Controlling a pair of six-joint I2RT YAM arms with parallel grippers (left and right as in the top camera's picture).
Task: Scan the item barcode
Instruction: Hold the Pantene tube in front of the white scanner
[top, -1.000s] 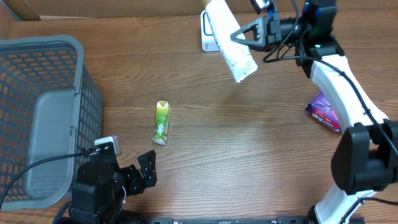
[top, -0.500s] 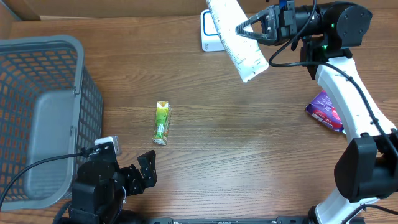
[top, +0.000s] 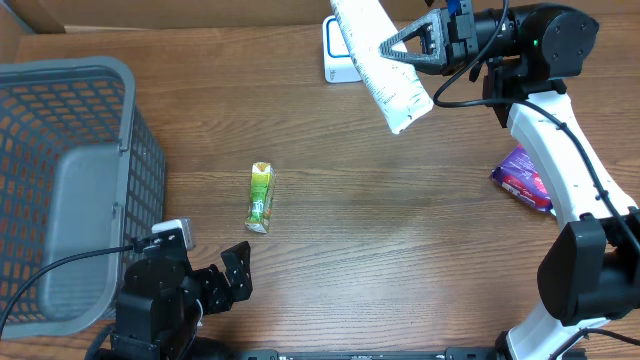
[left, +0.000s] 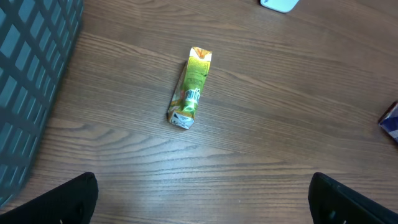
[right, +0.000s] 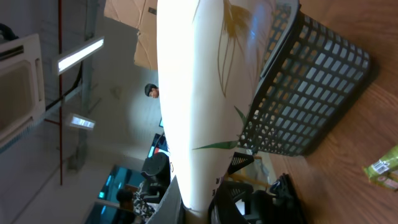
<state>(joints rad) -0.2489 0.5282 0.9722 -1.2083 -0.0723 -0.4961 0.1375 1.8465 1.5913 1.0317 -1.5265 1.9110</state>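
Right gripper (top: 392, 48) clamped on white tube (top: 385, 75), raised over white scanner (top: 333, 62), half hidden | barcode not discernible | left gripper (left: 204, 198) fully spread, empty, fingers cut off by frame edge

I see the basket (top: 60, 180) on the left side of the worktop (top: 400, 250), the carton (top: 260, 197) lying right of it near the middle, the packet (top: 522, 178) at the right edge, and the tube (top: 395, 90) in my right claw (top: 392, 50), raised beside the scanner (top: 332, 66) at the far edge.
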